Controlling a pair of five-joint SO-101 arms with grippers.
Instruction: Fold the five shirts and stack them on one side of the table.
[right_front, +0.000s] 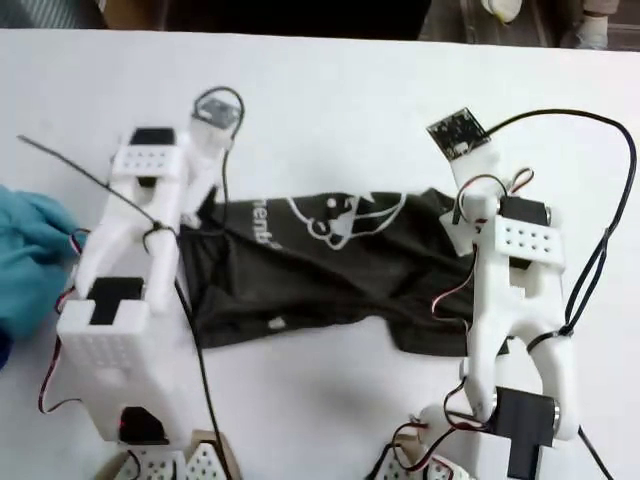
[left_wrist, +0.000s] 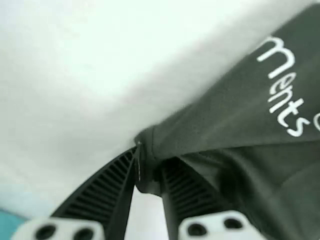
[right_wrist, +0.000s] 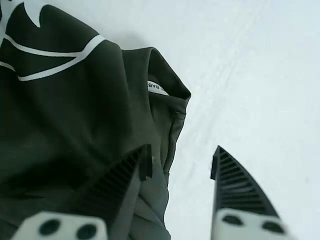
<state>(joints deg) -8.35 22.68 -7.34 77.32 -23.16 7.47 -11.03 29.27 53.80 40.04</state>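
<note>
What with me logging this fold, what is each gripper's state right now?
Left gripper: closed, pinching a bunch of the black shirt.
Right gripper: open, over the shirt's edge by the collar, holding nothing.

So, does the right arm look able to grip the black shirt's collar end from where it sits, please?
Probably yes: the right gripper is open and straddles the edge of the black shirt beside its collar, one finger over cloth, the other over bare table, with nothing between.
</note>
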